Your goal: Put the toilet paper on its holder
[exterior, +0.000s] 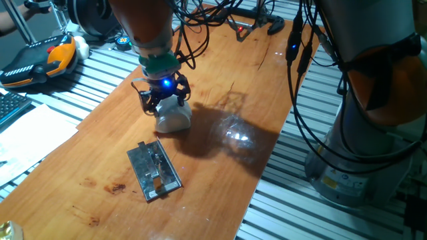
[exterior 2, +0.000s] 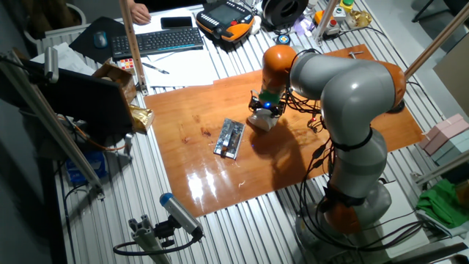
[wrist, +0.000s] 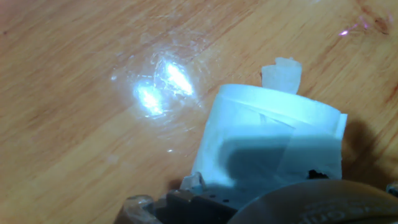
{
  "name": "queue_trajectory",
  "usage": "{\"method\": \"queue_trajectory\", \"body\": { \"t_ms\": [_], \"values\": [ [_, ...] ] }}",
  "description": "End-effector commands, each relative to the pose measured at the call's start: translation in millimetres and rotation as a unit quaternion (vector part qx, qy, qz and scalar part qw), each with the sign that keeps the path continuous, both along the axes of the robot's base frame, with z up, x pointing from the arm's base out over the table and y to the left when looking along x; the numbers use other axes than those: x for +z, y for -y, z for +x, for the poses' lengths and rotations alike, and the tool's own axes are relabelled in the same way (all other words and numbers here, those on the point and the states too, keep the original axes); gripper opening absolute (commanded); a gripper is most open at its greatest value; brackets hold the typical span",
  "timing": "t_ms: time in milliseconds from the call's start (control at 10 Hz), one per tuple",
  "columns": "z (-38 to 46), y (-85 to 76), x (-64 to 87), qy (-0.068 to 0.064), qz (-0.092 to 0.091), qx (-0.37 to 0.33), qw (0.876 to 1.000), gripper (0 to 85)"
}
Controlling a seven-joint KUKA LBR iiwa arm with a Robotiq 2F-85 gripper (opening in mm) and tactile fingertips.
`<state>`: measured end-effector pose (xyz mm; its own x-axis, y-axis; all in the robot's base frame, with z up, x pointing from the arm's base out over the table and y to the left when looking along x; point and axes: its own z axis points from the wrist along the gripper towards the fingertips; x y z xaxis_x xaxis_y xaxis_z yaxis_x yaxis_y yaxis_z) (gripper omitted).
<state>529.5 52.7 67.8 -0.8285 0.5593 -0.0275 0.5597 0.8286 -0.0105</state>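
Note:
The toilet paper (exterior: pixel 175 118) is a small white roll on the wooden table, with a loose torn end sticking up in the hand view (wrist: pixel 281 73). My gripper (exterior: pixel 165 100) is right over the roll, its dark fingers on either side of the roll's top. Whether they press on it does not show. In the hand view the roll (wrist: pixel 267 143) fills the lower middle, very close. The holder (exterior: pixel 155 171) is a flat shiny grey metal plate with a raised central bar. It lies on the table about a hand's width nearer the front edge than the roll. Roll (exterior 2: pixel 262 122) and holder (exterior 2: pixel 230 138) also show in the other fixed view.
The wooden tabletop (exterior: pixel 220 80) has a slatted metal bench around it. Cables (exterior: pixel 200 20) and a red-lit device lie at the far end. A keyboard (exterior 2: pixel 157 42), papers and a teach pendant (exterior 2: pixel 223 16) sit beyond the table. My own arm's base (exterior 2: pixel 352 183) stands at the right.

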Motion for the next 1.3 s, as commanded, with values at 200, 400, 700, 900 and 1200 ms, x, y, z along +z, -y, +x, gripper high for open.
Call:
{"method": "queue_trajectory", "body": {
  "t_ms": [200,400,700,900,1200],
  "values": [
    [-0.1,-0.2,0.3,-0.006,0.004,0.013,1.000,60.0],
    [1.7,-3.2,4.8,-0.012,0.006,0.018,1.000,58.7],
    [6.0,-4.1,16.5,-0.025,0.011,0.023,0.999,57.0],
    [8.0,-3.5,19.7,-0.028,0.015,0.026,0.999,53.0],
    [8.5,-3.8,18.8,-0.028,0.020,0.023,0.999,52.3]
  ]
}}
